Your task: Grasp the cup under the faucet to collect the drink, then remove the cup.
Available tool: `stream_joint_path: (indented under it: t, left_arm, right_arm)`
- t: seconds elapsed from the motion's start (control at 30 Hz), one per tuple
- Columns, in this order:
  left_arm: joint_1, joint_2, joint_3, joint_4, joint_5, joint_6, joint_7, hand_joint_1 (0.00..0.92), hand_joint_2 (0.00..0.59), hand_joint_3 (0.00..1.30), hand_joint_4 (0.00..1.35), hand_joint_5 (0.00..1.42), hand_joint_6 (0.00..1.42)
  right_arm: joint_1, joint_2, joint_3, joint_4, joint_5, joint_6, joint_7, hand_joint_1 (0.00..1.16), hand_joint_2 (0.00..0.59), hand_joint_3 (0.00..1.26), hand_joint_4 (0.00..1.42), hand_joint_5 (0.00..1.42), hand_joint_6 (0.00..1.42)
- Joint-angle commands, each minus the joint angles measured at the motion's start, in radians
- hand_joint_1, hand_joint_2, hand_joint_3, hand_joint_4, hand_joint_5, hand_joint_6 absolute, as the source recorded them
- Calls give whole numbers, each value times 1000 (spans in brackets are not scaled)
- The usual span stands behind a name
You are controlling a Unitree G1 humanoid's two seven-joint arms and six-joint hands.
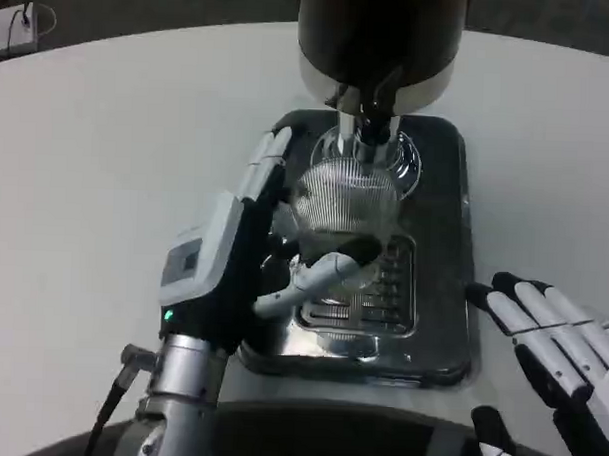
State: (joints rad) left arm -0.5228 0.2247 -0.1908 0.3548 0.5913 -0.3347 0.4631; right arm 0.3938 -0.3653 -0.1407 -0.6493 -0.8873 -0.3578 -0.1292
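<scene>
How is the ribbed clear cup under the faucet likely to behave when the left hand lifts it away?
The cup looks like rigid ribbed glass, so probably stiff and breakable if knocked against the faucet. Its ribs may help the left hand hold it. It looks tall, so it could tip on the drip tray.

Cup (344, 197) – clear glass w/ fine vertical ribbing. Dispenser (379, 41) black, silver band at base; faucet (366, 120) dark. Drip tray (454, 243) dark grey, shiny slotted chrome grate near its front edge. Table (107, 161) white. Left hand (239, 251) white back, black palm – green light by wrist. Right hand (551, 342) white/black fingers.
</scene>
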Motion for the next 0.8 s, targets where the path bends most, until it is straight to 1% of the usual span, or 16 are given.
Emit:
stream_joint_path:
  t: [0.03, 0.17, 0.23, 0.27, 0.3, 0.33, 0.4, 0.5, 0.6, 0.73, 0.8]
  left_arm:
    - [102, -14, 48, -145, -54, 0, -10, 0, 97, 95, 0, 344, 329]
    - [200, -33, 73, -312, -87, 13, -47, 0, 119, 88, 0, 251, 202]
    - [232, -40, 78, -382, -96, 22, -71, 0, 133, 51, 0, 182, 128]
    - [243, -42, 77, -416, -102, 26, -90, 0, 140, 23, 0, 143, 81]
    - [253, -43, 73, -466, -125, 29, -127, 0, 164, 5, 0, 111, 46]
    - [259, -46, 70, -501, -142, 33, -155, 0, 162, 1, 0, 68, 9]
    - [260, -46, 63, -573, -177, 47, -223, 0, 154, 0, 0, 8, 0]
    - [244, -56, 55, -667, -207, 88, -299, 0, 147, 0, 0, 0, 0]
    - [219, -74, 51, -739, -235, 138, -362, 0, 123, 0, 0, 0, 0]
    - [161, -98, 44, -796, -273, 189, -431, 0, 118, 0, 0, 0, 0]
    - [120, -100, 38, -807, -285, 210, -467, 0, 121, 0, 0, 0, 0]
  right_arm:
    - [11, -2, 4, -8, 5, -8, 14, 340, 554, 117, 74, 98, 197]
    - [16, -4, 10, -3, 3, -12, 17, 341, 554, 117, 74, 98, 204]
    - [20, -4, 12, -1, 2, -14, 17, 342, 554, 117, 74, 98, 205]
    - [23, -4, 14, -1, 2, -15, 18, 342, 554, 117, 74, 98, 206]
    - [25, -4, 15, -1, 2, -15, 18, 342, 554, 117, 74, 98, 207]
    - [31, -4, 15, -2, 2, -17, 17, 342, 554, 117, 74, 98, 207]
    - [39, -4, 15, -5, 2, -21, 16, 343, 554, 117, 74, 99, 208]
    - [47, -4, 13, -8, 5, -25, 15, 343, 554, 117, 74, 104, 209]
    - [52, -5, 10, -12, 9, -27, 15, 344, 554, 117, 74, 106, 210]
    - [62, -7, 7, -16, 16, -35, 18, 345, 554, 117, 74, 108, 210]
    - [66, -7, 6, -18, 17, -38, 18, 345, 554, 117, 74, 108, 210]
